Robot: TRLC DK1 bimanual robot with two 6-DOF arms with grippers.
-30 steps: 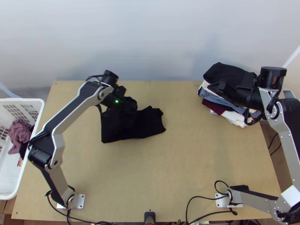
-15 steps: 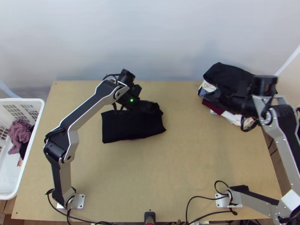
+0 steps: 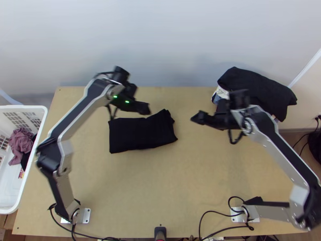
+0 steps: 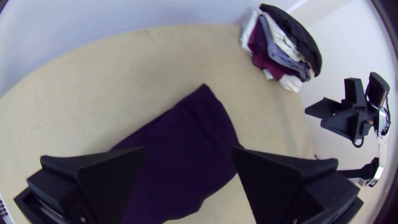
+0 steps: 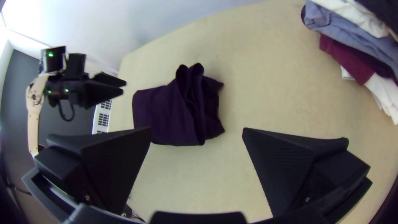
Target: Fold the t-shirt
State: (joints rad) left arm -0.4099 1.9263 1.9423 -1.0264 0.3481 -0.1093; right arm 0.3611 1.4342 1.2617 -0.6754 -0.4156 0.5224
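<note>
The black t-shirt [image 3: 140,133] lies folded into a compact, roughly rectangular bundle left of the table's middle. Its right end stands up in loose folds, which show on the shirt [image 5: 188,108] in the right wrist view. My left gripper [image 3: 143,107] is above the shirt's far edge; in its wrist view the left gripper [image 4: 189,150] is open over the dark cloth [image 4: 178,166], holding nothing. Right of the shirt, apart from it, is my right gripper [image 3: 198,117]. From its own wrist, the right gripper [image 5: 197,132] has its fingers wide apart with nothing between them.
At the table's far right is a stack of folded clothes [image 3: 257,90], black on top, partly behind the right arm. A white basket [image 3: 24,108] with loose clothes stands at the left edge. Bare wood [image 3: 160,180] lies nearer the arms' bases.
My left gripper went right over the shirt, then back left toward its far edge. The right gripper has come left from the clothes stack toward the table's middle. The shirt looks nearly unmoved.
</note>
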